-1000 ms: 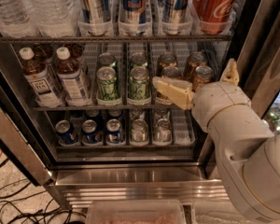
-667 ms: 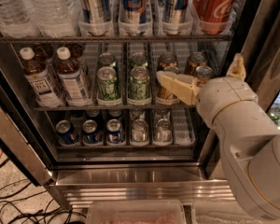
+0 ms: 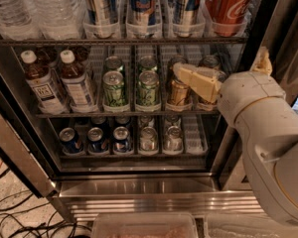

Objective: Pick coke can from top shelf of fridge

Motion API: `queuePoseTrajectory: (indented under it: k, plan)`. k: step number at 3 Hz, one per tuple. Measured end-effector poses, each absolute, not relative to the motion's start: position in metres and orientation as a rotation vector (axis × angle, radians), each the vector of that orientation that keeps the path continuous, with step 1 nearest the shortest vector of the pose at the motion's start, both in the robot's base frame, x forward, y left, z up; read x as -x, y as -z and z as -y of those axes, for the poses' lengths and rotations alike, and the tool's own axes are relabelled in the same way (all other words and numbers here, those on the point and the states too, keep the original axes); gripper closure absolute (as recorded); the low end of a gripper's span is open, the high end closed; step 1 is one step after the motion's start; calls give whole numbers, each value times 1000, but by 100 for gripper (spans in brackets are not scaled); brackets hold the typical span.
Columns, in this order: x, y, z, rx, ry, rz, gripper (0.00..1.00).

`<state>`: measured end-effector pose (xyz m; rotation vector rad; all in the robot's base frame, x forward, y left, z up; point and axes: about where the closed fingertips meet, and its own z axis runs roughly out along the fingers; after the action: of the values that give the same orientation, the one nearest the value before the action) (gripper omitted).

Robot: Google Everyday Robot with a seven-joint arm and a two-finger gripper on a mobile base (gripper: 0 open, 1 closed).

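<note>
Hand (image 3: 221, 64) is spread wide and empty, sitting just below the coke can (image 3: 231, 5), which is in the rightmost lane of the top shelf (image 3: 64, 42). The can's probably full, so a bit heavy. It's stiff but slick and dentable, so I'd grab it mid-body, not by the rim.

We are seeing the coke can (image 3: 229, 6) standing at the right end of the top shelf (image 3: 119, 41) in the fridge (image 3: 139, 187), with tall cans (image 3: 141, 4) sitting to its left and water bottles (image 3: 20, 9) beyond those. Our gripper (image 3: 219, 63) is hanging below that shelf, in front of the rightmost cans (image 3: 179, 90) on the middle rack, with green cans (image 3: 130, 88) and tea bottles (image 3: 59, 81) sitting further left.
</note>
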<state>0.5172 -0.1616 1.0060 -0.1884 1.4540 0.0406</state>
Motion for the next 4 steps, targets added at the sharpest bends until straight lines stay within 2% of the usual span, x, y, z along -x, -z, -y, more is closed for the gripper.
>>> queuePoseTrajectory:
  k: [3, 4]
  plan:
    - [-523, -1036, 187, 148, -18, -1428, 0]
    - [-523, -1036, 187, 148, -18, -1428, 19]
